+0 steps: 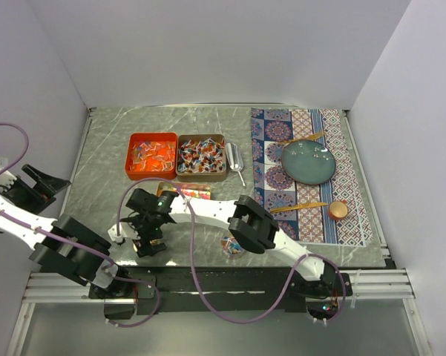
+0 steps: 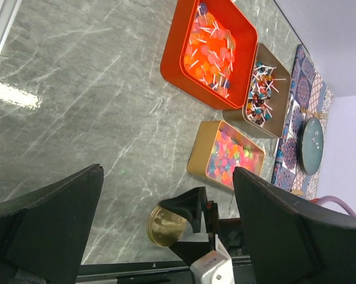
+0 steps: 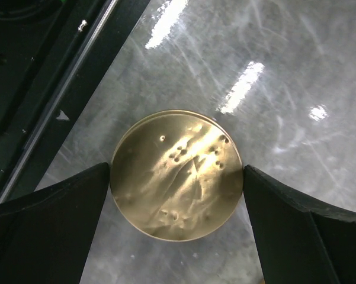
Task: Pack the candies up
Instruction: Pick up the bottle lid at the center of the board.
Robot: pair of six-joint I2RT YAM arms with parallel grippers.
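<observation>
Right wrist view: my right gripper [image 3: 176, 173] has its jaws spread wide, one on each side of a round gold lid [image 3: 183, 198] lying flat on the grey marbled bench [image 3: 284, 89]. Each finger sits just beside the rim. Contact cannot be confirmed, and the lid is not lifted. My left gripper [image 2: 167, 174] is likewise spread wide, holds nothing and hangs well apart from the work.

Location of the candies [image 1: 152, 157]: some lie in the orange tray [image 1: 152, 136] and some in the brown tray [image 1: 201, 176] just beside it. Bead-like pieces fill the small gold box [image 2: 198, 148] nearer me.

Assessment: the step in hand concerns the lid. To take it well, I should centre it between the fingers and drop low enough that the pads meet the thin rim rather than ride over it. I should then close evenly so it does not skate on the smooth stone, and lift it level.
</observation>
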